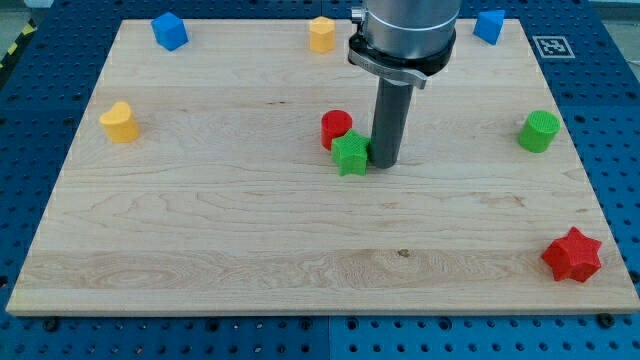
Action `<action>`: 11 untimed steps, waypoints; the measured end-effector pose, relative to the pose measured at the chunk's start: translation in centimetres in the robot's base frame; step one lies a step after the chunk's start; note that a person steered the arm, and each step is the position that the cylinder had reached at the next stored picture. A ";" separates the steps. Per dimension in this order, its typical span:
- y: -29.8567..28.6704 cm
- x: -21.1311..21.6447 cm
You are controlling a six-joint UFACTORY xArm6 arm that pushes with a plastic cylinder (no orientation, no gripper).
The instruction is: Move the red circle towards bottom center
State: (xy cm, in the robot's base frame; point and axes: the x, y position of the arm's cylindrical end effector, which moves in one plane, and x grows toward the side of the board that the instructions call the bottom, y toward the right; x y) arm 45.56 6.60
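The red circle [335, 128] stands near the middle of the wooden board [200, 230]. A green star [351, 154] touches it at its lower right. My tip [385, 163] rests on the board just to the right of the green star, close to it, and to the lower right of the red circle. The rod rises from there to the arm's grey body at the view's top.
A blue cube [169, 30] is at top left, a yellow hexagon [321, 33] at top centre, a blue block [489, 25] at top right. A yellow heart [119, 122] is at left, a green cylinder [539, 131] at right, a red star [572, 256] at bottom right.
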 end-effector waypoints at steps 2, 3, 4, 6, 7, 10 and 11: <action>1.0 -3.1; -1.1 -4.6; -1.1 -4.6; -2.7 -6.2; -3.3 -5.7; -13.3 -0.3; -16.7 2.6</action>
